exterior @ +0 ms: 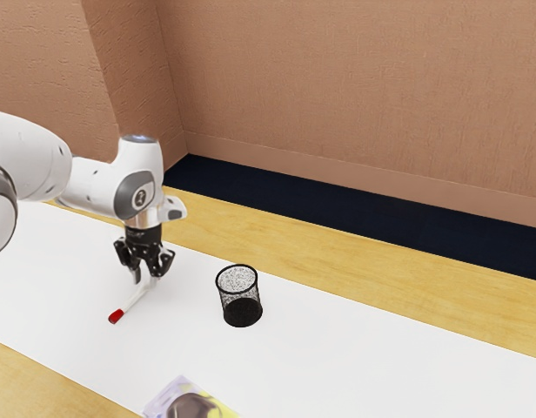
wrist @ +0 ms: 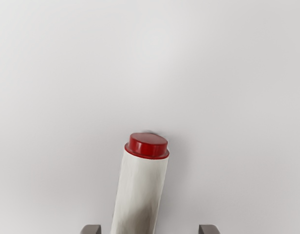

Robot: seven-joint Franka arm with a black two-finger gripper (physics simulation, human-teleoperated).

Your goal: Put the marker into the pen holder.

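My gripper (exterior: pixel 149 274) points down over the marker's far end in the exterior view, its two fingers apart. The white marker (exterior: pixel 138 300) lies slanted on the white table surface, its red end toward the exterior view's lower left. In the wrist view the marker (wrist: pixel 140 195) passes between the fingertips of the open gripper (wrist: pixel 150 229), with a gap on either side. The black mesh pen holder (exterior: pixel 242 311) stands upright to the exterior view's right of the gripper, with no marker visible in it.
A package (exterior: pixel 191 406) with purple and yellow colouring lies at the exterior view's lower edge. Wood-coloured strips (exterior: pixel 338 273) border the white surface (exterior: pixel 364 357), and a brown wall rises behind.
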